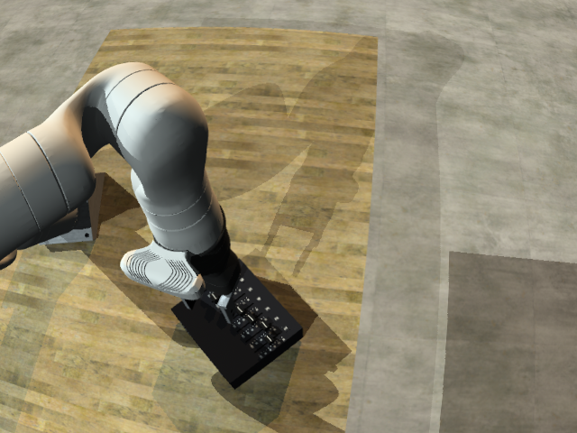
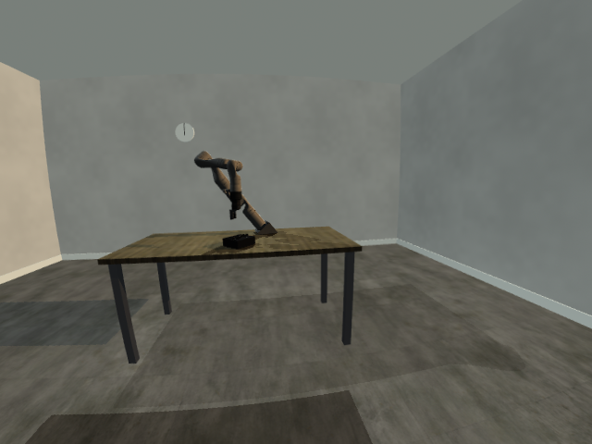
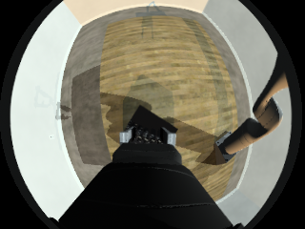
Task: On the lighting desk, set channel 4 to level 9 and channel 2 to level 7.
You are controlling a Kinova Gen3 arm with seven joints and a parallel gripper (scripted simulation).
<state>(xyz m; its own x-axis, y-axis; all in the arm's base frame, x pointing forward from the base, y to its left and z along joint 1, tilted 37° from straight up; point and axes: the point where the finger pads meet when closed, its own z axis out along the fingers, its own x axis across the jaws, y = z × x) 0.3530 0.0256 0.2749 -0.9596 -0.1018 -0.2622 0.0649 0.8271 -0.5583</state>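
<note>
1. The fingers (image 1: pixel 218 298) are spread wide with nothing between them. They hang above the lighting desk (image 1: pixel 242 345), pointing down at its fader bank.
2. The lighting desk sits flat on the wooden counter (image 1: pixel 288 140), directly beneath the fingers, turned at an angle to the counter's edges. From the exterior view it stands level, well below the fingers, with a clear gap between them.
3. The row of faders (image 1: pixel 253 321) runs away from the fingers toward the desk's far corner. The fingers cover the nearest end of that row. Cap lines and scale marks are too small to read, so I cannot tell any fader's level.
4. In the wrist view the two fingertips frame the dark desk just ahead of them.
5. Step in hand, as I judge it: lining up over the first fader to be set. Nothing is touched yet.
6. Next move calls for a straight descent with one cap between the spread fingers, then a slide along the slot. Neighbouring caps sit close; a stray nudge would spoil their levels.
</note>
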